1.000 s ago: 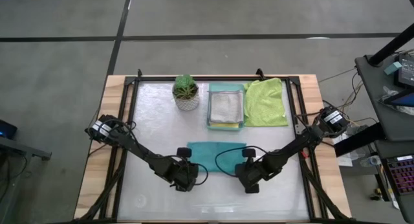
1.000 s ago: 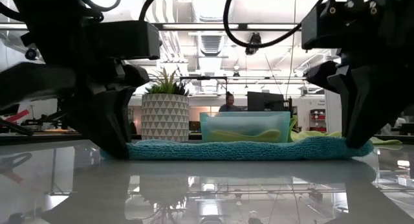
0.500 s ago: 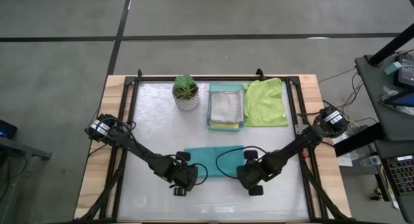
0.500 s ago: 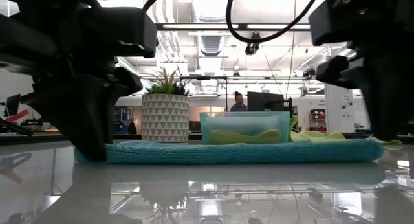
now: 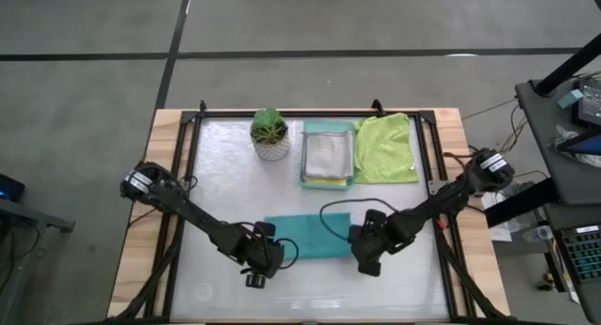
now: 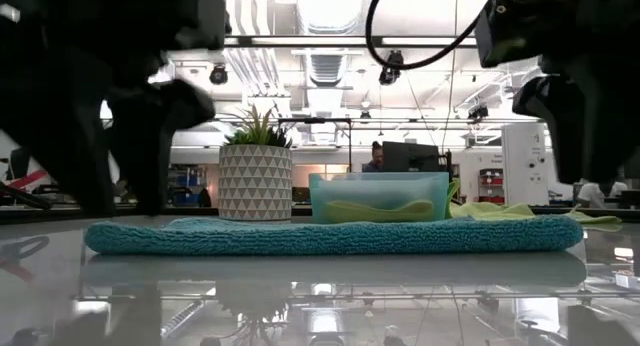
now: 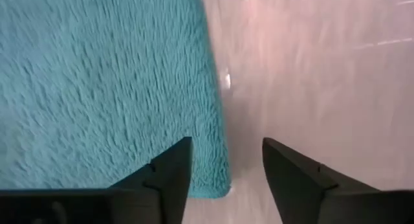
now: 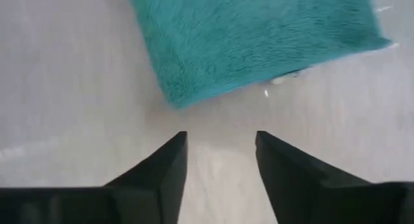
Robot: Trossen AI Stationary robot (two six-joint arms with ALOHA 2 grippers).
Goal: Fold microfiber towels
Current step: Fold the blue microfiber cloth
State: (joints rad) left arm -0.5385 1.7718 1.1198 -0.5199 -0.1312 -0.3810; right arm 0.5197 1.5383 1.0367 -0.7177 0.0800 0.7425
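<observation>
Two hands work over the counter (image 5: 216,175). The left hand (image 5: 252,279) sits near 7 o'clock, fingers spread and gripping nothing, just off the teal towel's corner. One teal towel (image 5: 307,235) lies folded into a flat strip at about 6 o'clock, free of both hands. The right hand (image 5: 366,266) hangs near 5 o'clock, released as well, its fingers apart just beyond the towel's other end.

One potted plant (image 5: 269,133) stands at 12 o'clock. Beside it, toward 1 o'clock, one mint-green tray (image 5: 328,181) holds a pale grey towel (image 5: 328,154) on top, with a yellow edge showing beneath it; what else is stacked under there cannot be made out. One lime green towel (image 5: 386,147) lies spread just beside the tray, toward 2 o'clock.

In the low view both arms are dark shapes cut off at the top.
</observation>
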